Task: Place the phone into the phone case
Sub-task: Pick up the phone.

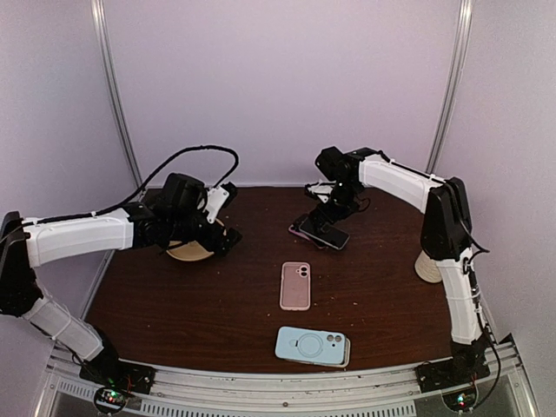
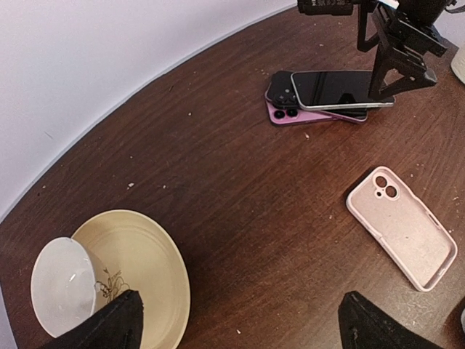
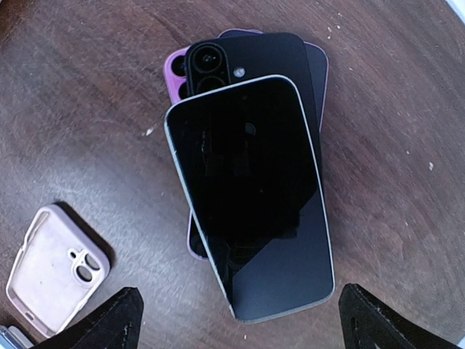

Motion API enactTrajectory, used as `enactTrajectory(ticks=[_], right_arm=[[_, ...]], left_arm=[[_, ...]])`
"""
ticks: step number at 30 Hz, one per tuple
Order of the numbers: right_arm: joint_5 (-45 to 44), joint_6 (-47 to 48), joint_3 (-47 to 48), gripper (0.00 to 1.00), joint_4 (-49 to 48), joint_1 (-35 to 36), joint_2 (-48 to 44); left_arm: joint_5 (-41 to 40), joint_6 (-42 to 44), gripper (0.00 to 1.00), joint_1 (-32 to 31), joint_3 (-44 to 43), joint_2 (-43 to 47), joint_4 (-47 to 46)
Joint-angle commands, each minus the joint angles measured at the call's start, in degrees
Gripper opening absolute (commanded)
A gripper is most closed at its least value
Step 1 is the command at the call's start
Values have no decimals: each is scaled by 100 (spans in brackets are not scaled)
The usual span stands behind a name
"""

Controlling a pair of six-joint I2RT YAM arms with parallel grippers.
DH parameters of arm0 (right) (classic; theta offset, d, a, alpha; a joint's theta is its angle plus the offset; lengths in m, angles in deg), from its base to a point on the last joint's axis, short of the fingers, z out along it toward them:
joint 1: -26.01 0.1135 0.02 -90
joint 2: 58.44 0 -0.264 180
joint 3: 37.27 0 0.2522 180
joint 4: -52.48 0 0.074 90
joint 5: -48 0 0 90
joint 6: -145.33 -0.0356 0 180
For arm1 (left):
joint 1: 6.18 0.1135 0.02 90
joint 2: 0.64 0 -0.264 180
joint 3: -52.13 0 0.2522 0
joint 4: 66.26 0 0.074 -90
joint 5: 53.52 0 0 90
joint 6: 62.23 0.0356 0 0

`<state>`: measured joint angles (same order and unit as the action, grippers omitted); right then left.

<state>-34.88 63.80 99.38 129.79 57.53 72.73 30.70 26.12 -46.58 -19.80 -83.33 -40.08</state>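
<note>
The right gripper hangs just above a stack of 3 flat pieces at the far middle of the dark brown wooden table. Its 2 fingers are spread wide and pinch nothing. On top of that stack lies the silver-rimmed phone with a dark glass face, screen up and flat, skewed a little against the pieces beneath. In the right wrist view it sits squarely in the gap between the 2 fingertips. In the left wrist view the fingers reach down close to one end of it, and whether they touch it is not clear. Under it is a black slab with a twin camera bump. Lowest is a purple piece, of which only a corner and an edge show. The pale pink silicone phone case lies hollow side up near the table's middle, on the arms' side of the stack and well apart from it, with nothing in it. Nearer the front edge rests a light blue cased phone with a round ring on its back. The left gripper hovers at the left over a cream plate with a white bowl at its edge. Its jaws are wide apart and empty, well away from the stack. A beige object stands by the right arm.
</note>
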Motion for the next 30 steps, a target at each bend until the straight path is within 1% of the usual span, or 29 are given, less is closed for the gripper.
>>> enactTrajectory(ticks=[1, 6, 12, 17, 22, 25, 27, 29, 30], right_arm=[[330, 220, 97, 99, -527, -77, 178], [290, 360, 155, 99, -811, -203, 518], [561, 436, 323, 99, -879, -270, 854], [395, 484, 373, 99, -805, -268, 1027], [326, 578, 438, 88, -612, -270, 994], [213, 632, 429, 84, -569, -266, 901], [115, 674, 430, 79, -563, -270, 832], [62, 710, 433, 78, -554, -265, 773], [51, 721, 437, 79, -550, -269, 755]], left_arm=[[127, 98, 97, 179, -108, -203, -356], [327, -81, 98, 366, -140, -451, -328], [468, -99, 97, 384, -160, -575, -275], [489, -72, 98, 385, -202, -636, -273], [578, -81, 98, 393, -222, -645, -263], [578, -56, 97, 393, -225, -629, -279], [578, -55, 98, 392, -230, -625, -268], [578, -55, 97, 396, -222, -603, -260], [710, -55, 98, 390, -214, -600, -258]])
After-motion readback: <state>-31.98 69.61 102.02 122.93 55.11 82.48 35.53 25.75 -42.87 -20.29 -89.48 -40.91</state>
